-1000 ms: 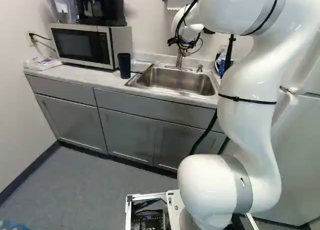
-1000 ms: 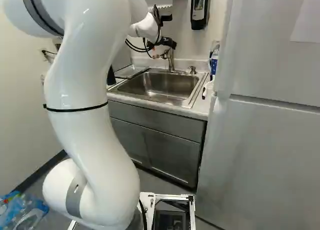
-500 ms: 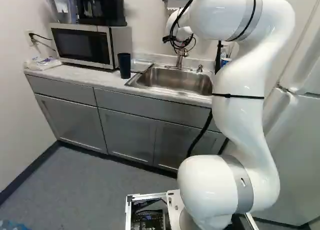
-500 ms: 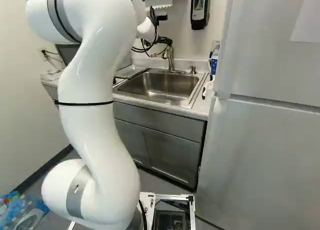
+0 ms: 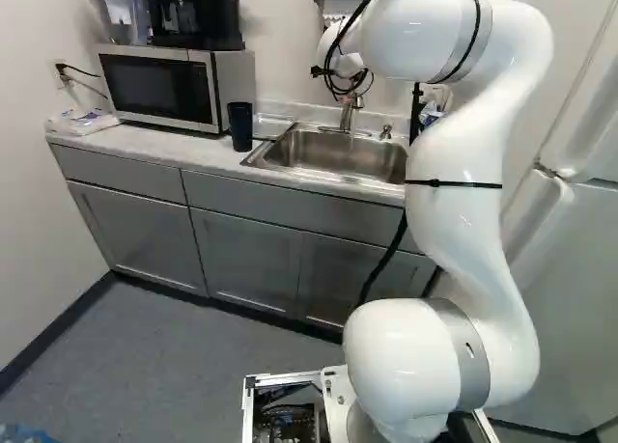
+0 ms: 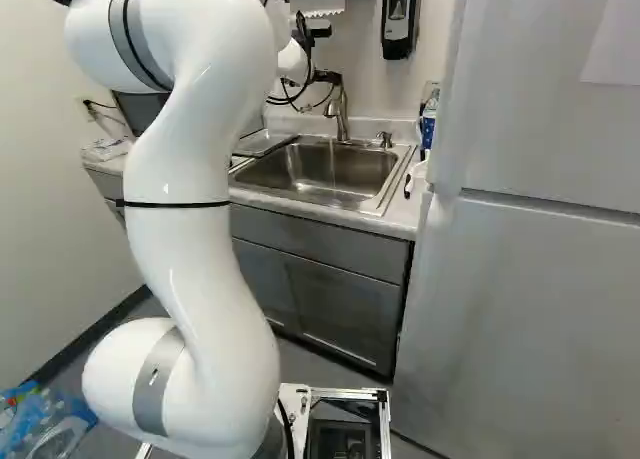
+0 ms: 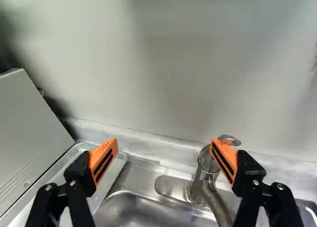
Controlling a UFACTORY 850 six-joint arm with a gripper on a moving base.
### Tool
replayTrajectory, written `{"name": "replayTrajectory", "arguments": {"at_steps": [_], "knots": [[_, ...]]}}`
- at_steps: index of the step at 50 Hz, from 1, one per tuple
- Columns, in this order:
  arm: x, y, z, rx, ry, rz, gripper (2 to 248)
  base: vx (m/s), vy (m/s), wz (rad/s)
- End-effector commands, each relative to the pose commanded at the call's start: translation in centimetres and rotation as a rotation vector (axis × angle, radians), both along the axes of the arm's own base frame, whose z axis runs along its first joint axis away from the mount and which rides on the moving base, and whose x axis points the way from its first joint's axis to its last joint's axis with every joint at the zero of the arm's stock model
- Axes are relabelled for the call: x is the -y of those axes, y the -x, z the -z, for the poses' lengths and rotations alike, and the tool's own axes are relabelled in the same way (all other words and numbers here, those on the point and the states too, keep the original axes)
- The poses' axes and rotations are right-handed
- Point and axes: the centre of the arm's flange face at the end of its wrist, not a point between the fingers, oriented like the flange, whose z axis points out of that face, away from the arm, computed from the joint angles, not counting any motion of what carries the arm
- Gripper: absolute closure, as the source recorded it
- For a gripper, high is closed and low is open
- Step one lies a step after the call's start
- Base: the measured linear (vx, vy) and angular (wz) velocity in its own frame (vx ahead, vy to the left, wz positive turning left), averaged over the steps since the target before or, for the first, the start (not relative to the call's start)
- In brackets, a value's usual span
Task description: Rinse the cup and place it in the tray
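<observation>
Reaching forward, arm (image 5: 454, 221) is shifting nearer tap (image 7: 202, 170). Thin stream is now seemingly falling into sink (image 6: 325, 169), so water is probably running, ready for rinsing. Fingers (image 7: 103, 157) are standing open, gripping nothing, one close by handle (image 7: 229, 139). Cup (image 5: 240, 126) is still waiting upright on table (image 5: 203, 155), between microwave (image 5: 159, 86) and sink; picking it up is likely coming next.

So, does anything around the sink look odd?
One thing: a thin stream of water seems to run from the curved metal faucet into the steel sink, while the dark blue cup stands upright beside it on the pale counter. Nothing looks spilled.
</observation>
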Motion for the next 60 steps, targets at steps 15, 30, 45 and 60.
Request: {"name": "replayTrajectory", "arguments": {"at_steps": [15,30,45,60], "knots": [[0.0,0.1,0.0,0.000,0.000,0.000,3,0.000,0.000,0.000],[0.0,2.4,-0.4,-0.013,-0.001,0.002,3,0.000,0.000,0.000],[1.0,5.0,-0.7,-0.028,-0.002,0.018,3,0.000,0.000,0.000],[2.6,7.5,-0.5,-0.079,-0.007,0.046,3,0.000,0.000,0.000]]}}
